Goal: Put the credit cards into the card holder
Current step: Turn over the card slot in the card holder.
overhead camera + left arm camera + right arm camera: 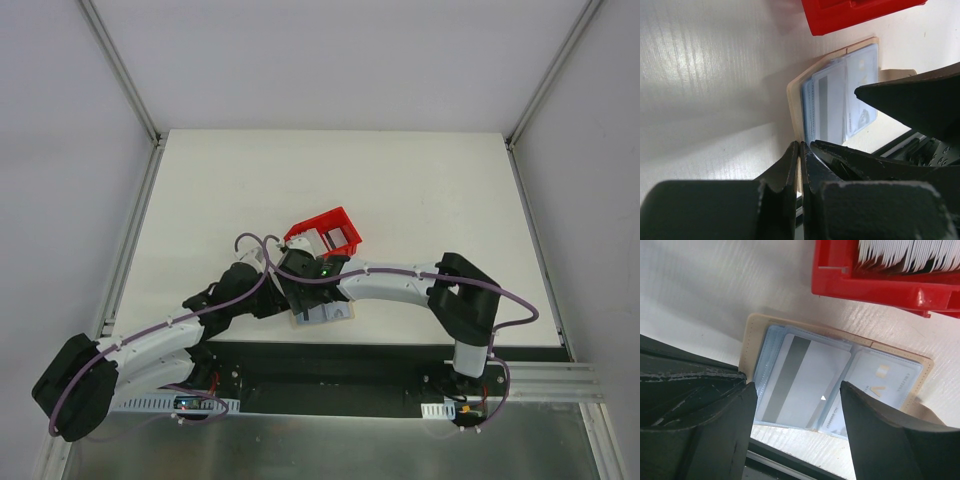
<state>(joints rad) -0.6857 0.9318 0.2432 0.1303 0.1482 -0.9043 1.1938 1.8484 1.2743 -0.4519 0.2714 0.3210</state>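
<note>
The card holder point(751, 335) lies open on the table near its front edge, tan with pale blue sleeves, and shows small in the top view point(325, 315). A whitish card with a grey stripe point(815, 372) rests on its left sleeves. Another pale card with a gold chip point(887, 382) sits in the right sleeve. My right gripper point(796, 390) hovers open over the striped card, one finger on each side of it. My left gripper point(799, 146) is shut on the holder's tan edge point(794, 107). More whitish cards point(910, 255) stand in the red bin.
The red plastic bin point(325, 232) stands just behind the holder, very close to both grippers. The table's dark front edge point(790, 467) runs right below the holder. The two arms meet there, their fingers nearly touching.
</note>
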